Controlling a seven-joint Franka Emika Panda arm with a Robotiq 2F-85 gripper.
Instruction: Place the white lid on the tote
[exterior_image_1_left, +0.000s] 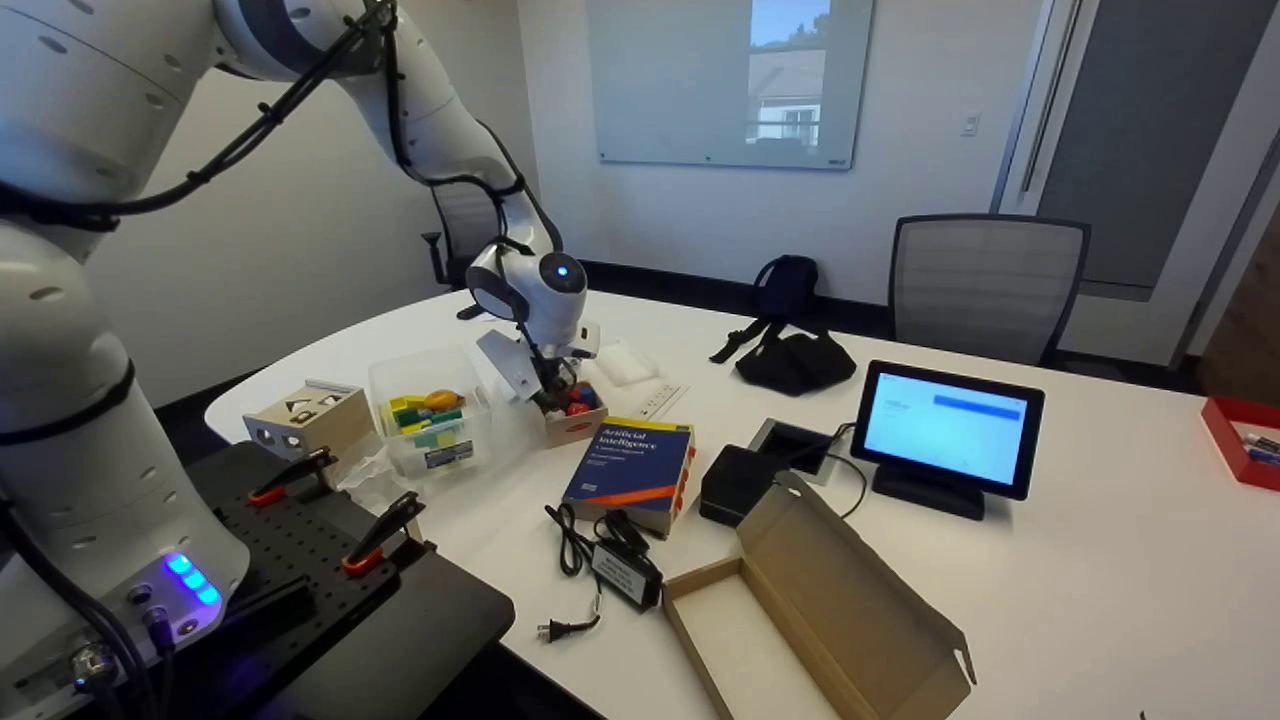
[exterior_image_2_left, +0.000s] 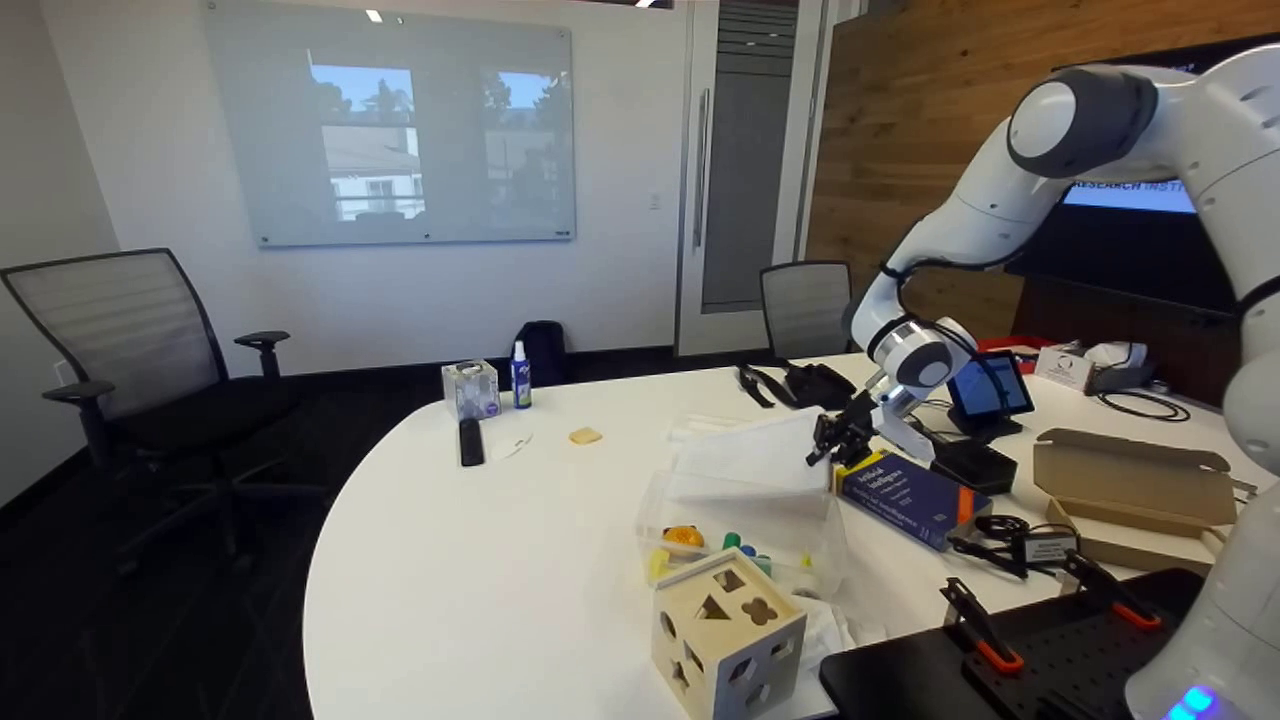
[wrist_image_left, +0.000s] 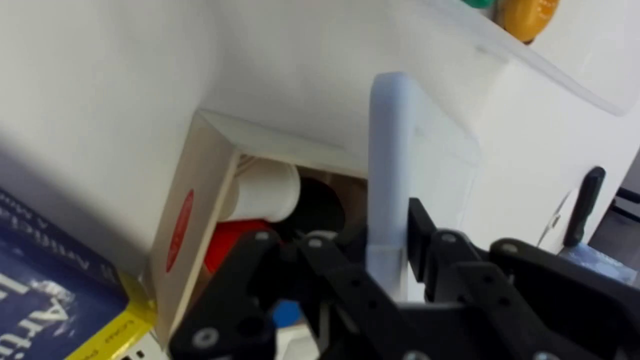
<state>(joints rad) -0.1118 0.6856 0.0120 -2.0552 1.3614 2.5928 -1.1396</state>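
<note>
The white lid is held tilted on edge by my gripper. It shows in both exterior views (exterior_image_1_left: 510, 364) (exterior_image_2_left: 756, 456) and as a pale upright strip in the wrist view (wrist_image_left: 389, 145). My gripper (exterior_image_1_left: 553, 388) is shut on one edge of it, also in an exterior view (exterior_image_2_left: 832, 440) and the wrist view (wrist_image_left: 386, 240). The left finger is mostly dark in the wrist view. The clear tote (exterior_image_1_left: 392, 372) (exterior_image_2_left: 655, 510) holds several coloured toys and has an open top. The lid is beside and above the tote's rim, which shows in the wrist view (wrist_image_left: 542, 70).
A small box (exterior_image_1_left: 572, 430) (wrist_image_left: 176, 220) with toys is below the gripper. A blue book (exterior_image_1_left: 634, 462) lies beside it. A wooden shape-sorter cube (exterior_image_2_left: 728, 630) stands against the tote's near side. A whitish flat thing (exterior_image_1_left: 627, 362) lies behind the gripper.
</note>
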